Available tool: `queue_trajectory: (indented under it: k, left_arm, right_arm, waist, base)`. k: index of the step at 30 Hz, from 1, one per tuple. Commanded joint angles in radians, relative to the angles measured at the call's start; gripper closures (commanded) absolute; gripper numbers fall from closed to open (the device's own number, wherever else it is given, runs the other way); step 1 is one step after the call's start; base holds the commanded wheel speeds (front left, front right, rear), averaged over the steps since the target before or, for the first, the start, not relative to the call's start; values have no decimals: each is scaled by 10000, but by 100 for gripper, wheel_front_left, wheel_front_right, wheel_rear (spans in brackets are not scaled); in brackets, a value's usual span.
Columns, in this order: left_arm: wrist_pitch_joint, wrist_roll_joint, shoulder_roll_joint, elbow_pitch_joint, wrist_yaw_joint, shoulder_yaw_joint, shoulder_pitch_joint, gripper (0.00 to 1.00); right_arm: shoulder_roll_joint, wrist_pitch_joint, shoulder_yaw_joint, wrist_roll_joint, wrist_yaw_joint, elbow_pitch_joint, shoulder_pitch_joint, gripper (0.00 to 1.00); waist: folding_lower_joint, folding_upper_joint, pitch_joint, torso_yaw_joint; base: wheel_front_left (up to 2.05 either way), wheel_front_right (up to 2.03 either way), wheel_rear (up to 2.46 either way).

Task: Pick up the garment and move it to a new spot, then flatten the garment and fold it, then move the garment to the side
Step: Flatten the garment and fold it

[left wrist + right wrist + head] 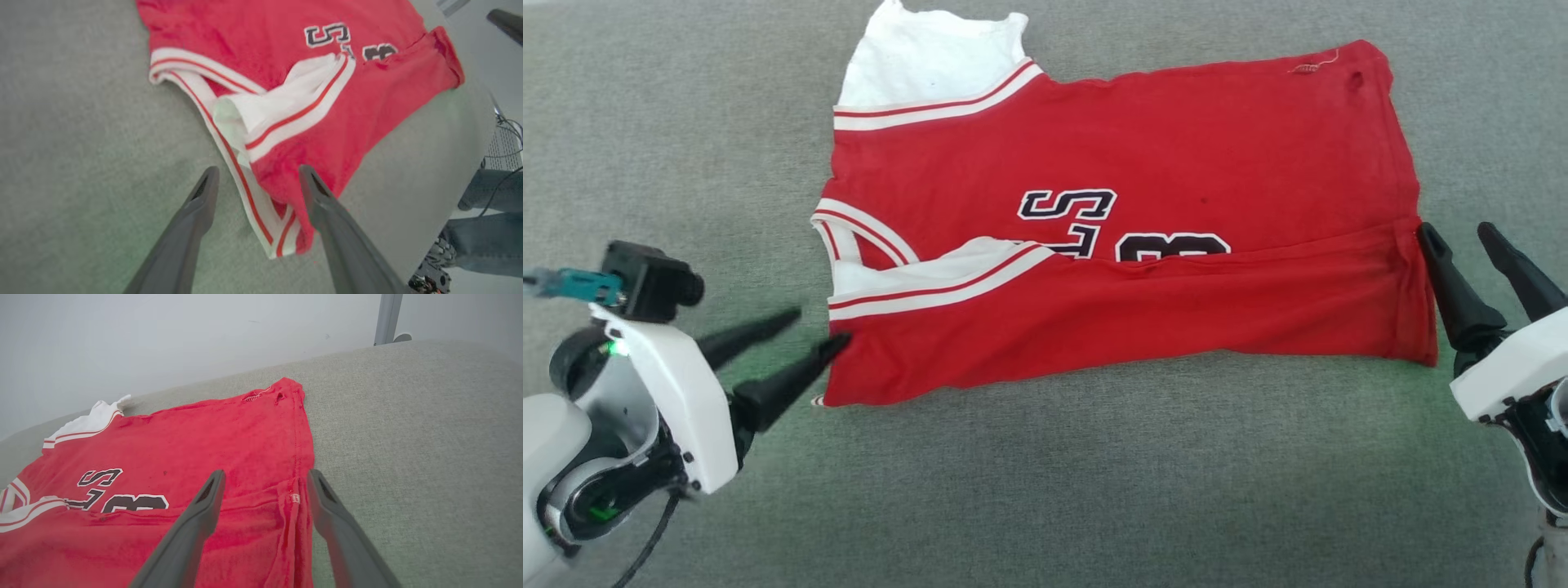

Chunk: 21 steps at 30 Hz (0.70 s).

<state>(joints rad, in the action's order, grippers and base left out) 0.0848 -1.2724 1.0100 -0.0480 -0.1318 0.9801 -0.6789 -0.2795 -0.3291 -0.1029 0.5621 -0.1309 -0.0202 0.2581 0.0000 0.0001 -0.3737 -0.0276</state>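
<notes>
Garment (pixel 1127 269) lying between left gripper (pixel 821 324) and right gripper (pixel 1455 229), both wide, empty

Bright, even light; soft shadows; wrist views slightly blurred, edges warped.

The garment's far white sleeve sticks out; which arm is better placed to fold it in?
Probably left: the left gripper is at the collar end of the garment, where the white sleeve lies; the right gripper is at the hem end.

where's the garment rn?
Head view: the garment lies centre on the grey surface, its near edge folded over, between the left end effector at its collar end and the right end effector at its hem.
</notes>
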Motion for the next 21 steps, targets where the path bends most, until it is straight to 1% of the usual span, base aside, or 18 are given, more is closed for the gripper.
queue_trajectory:
  k: [1,2,4,5,6,8,13,17,18,19,20,21]
  left_arm:
    - [581,-378,137,61,25,114,-194,0]
    - [939,-570,213,9,26,182,-220,0]
    - [1619,-1015,149,-170,29,352,-185,0]
    - [1619,-1015,149,-170,29,352,-185,0]
    - [2118,-1508,34,-504,33,364,-207,0]
    - [2576,-1624,-35,-948,33,520,-314,0]
    - [3486,-2216,-585,-1852,43,846,-263,0]
    - [4358,-2782,-951,-2074,42,1123,-155,0]
    - [4492,-2948,-1016,-2046,41,1115,-139,14]
    - [4582,-3071,-1057,-1994,40,1093,-146,44]
    - [4628,-3196,-1082,-1968,38,1062,-154,62]
    - [4669,-3220,-1084,-1959,32,1033,-162,100]
  right_arm:
    - [73,-34,7,-66,4,-90,-74,0]
    - [105,-31,21,-67,4,-132,-91,0]
    - [180,-22,32,-44,4,-173,-88,0]
    - [180,-22,32,-44,4,-173,-88,0]
    - [210,3,45,-11,4,-188,-45,0]
    - [259,31,81,16,4,-186,25,0]
    - [327,103,104,69,4,-153,113,0]
    - [339,141,82,103,4,-133,164,0]
    - [340,146,75,109,4,-131,157,0]
    - [328,146,74,110,4,-135,149,0]
    - [310,132,83,113,4,-132,138,0]
    - [284,78,108,115,4,-129,117,0]
  waist:
    - [0,-1,-8,-68]
    - [0,-1,-24,-114]
    - [0,-1,-69,-221]
    - [0,-1,-69,-221]
    - [0,-1,-127,-340]
    - [0,-1,-191,-489]
    - [0,-1,-312,-833]
    - [0,-1,-396,-1048]
    - [0,-1,-411,-1087]
    - [0,-1,-429,-1120]
    - [0,-1,-440,-1144]
    - [0,-1,-451,-1167]
  base:
    - [0,0,0]
    - [0,0,0]
    - [0,0,0]
    - [0,0,0]
    - [0,0,0]
    - [0,0,0]
    - [0,0,0]
    - [0,0,0]
    - [0,0,0]
    - [0,0,0]
    - [0,0,0]
    - [0,0,0]
